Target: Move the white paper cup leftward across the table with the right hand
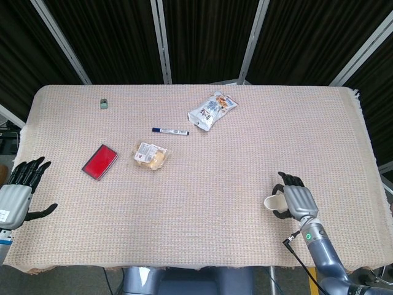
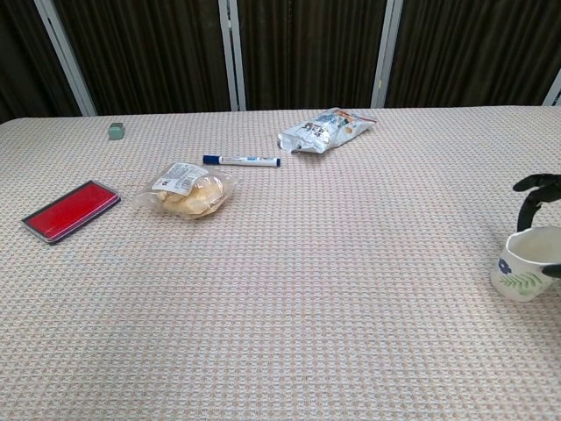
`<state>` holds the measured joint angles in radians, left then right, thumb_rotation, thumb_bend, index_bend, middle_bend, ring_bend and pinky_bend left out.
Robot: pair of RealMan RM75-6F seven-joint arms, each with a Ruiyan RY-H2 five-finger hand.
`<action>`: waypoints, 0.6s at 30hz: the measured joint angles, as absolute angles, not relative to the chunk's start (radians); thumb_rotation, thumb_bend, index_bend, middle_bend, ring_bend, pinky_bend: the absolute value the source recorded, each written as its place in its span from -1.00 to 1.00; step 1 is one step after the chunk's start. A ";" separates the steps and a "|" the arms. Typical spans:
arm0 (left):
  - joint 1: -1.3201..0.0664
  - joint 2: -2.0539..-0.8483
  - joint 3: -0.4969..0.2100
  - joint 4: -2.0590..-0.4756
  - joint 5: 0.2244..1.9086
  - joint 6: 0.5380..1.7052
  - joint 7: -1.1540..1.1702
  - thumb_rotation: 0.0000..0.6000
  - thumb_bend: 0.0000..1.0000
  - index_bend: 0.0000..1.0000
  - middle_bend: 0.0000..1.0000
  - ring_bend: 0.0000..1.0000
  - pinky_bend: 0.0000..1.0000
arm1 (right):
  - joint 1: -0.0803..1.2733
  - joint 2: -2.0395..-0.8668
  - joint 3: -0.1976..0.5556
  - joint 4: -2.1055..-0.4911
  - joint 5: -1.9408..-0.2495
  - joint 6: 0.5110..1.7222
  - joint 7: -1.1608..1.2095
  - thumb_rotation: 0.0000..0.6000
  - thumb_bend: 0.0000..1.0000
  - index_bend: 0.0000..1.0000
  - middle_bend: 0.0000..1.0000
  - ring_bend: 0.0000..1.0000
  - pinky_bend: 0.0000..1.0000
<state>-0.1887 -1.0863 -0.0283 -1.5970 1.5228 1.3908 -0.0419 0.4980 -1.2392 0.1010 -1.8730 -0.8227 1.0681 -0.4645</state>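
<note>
White paper cup (image 2: 524,274) gripped by right hand (image 1: 296,201), on right part of table (image 1: 202,246); left hand (image 1: 17,193) spread, holding nothing.

grey-backed robot hand (image 1: 297,201), black fingers (image 1: 291,180)

1. The bench (image 1: 245,153) wears a beige woven cloth, matt and nubbly.
2. The white paper cup (image 2: 526,267) looks smooth and matt, with a printed flower.
3. The snack bag (image 1: 212,110) is glossy, crinkled plastic.
4. The right hand (image 1: 297,201) has a grey metallic back and black fingers (image 1: 291,180).
</note>
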 measured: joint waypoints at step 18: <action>-0.189 -1.088 -0.029 -1.597 1.520 1.391 -0.038 1.00 -0.74 -1.00 -1.00 -1.00 -1.00 | 0.571 -1.250 0.232 -1.914 -0.766 1.076 -0.384 1.00 -0.70 -0.18 -0.99 -1.00 -0.99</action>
